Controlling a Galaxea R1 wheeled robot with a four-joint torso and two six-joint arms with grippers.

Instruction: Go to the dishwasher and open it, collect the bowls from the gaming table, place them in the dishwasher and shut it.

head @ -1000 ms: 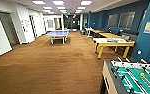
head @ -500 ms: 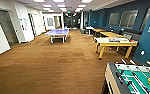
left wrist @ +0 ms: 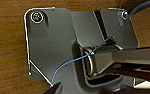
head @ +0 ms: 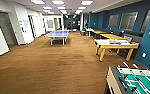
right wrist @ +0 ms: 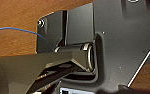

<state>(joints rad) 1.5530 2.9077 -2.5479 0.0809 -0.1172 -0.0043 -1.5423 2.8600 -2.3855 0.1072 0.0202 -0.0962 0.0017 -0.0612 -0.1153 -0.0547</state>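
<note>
The gaming table (head: 116, 45), with a white top and yellow edge and legs, stands at the right of a long room, some way ahead of me. A few small items lie on its top, too blurred to name, and I cannot pick out the bowls among them. The dishwasher is out of view. Both wrist views look down past my own dark plate onto the brown wood floor (left wrist: 6, 50).
A blue table-tennis table (head: 57, 34) stands ahead in mid-room. A green table-football table (head: 136, 81) is close at the front right. More yellow tables (head: 111, 36) line the blue right wall. White walls and doors run along the left, with open floor (head: 53, 65) between.
The whole head view has shifted slightly, so the camera has moved a little. Nothing in the room has moved.
</note>
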